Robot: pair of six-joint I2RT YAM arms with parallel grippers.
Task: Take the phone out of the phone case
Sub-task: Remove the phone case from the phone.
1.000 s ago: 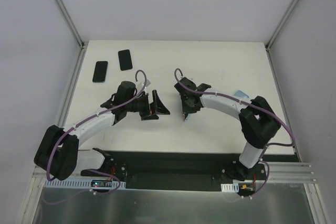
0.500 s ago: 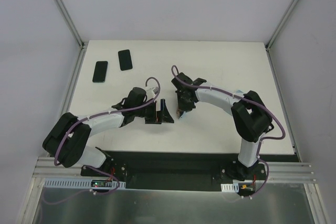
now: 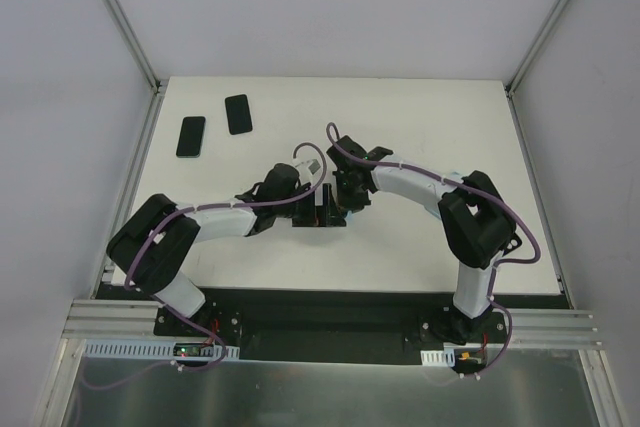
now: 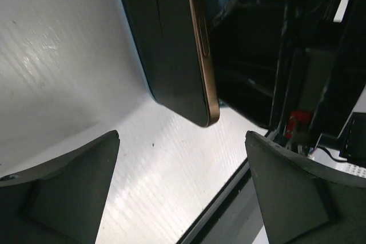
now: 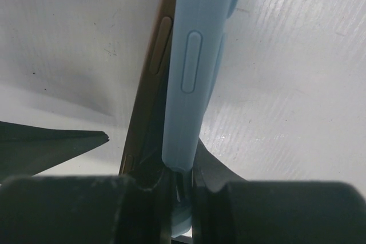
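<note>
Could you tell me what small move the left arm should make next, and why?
Probably ease the left gripper forward until the free end of the phone sits between its open fingers, then close. The right gripper clamps the light blue case, the phone's gold edge stands apart from it, and the phone's end lies just beyond the left fingertips.
</note>
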